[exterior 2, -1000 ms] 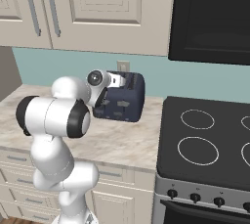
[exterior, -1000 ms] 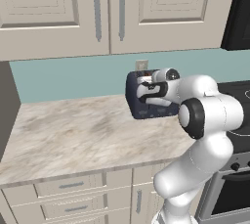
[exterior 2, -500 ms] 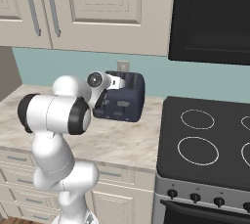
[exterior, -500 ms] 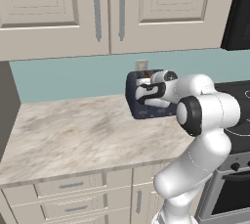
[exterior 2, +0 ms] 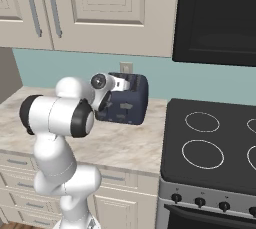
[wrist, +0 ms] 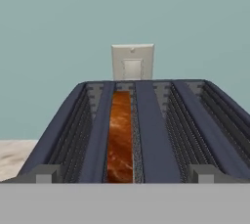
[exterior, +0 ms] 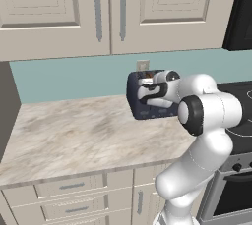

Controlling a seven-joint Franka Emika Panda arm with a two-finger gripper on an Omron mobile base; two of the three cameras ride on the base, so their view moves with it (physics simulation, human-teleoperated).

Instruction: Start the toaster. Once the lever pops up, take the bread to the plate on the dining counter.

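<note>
Hand [exterior: 146, 93] spread by boxy navy toaster [exterior: 139, 106], ribbed slots.

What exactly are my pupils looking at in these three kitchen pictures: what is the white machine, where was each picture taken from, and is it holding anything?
All three pictures are computer-rendered. The white machine is a robot arm with a two-finger gripper at its end. Two cameras sit behind the arm, one to its left and one to its right, so they show the same scene from two sides. The third camera rides on the hand and looks along the gripper.

On the marbled worktop stands a dark blue toaster, beside a black stove and in front of a wall socket. The hand view looks down the toaster's slots: a brown bread slice sits in the second slot from the left. The gripper is open at the toaster's end and holds nothing.
</note>
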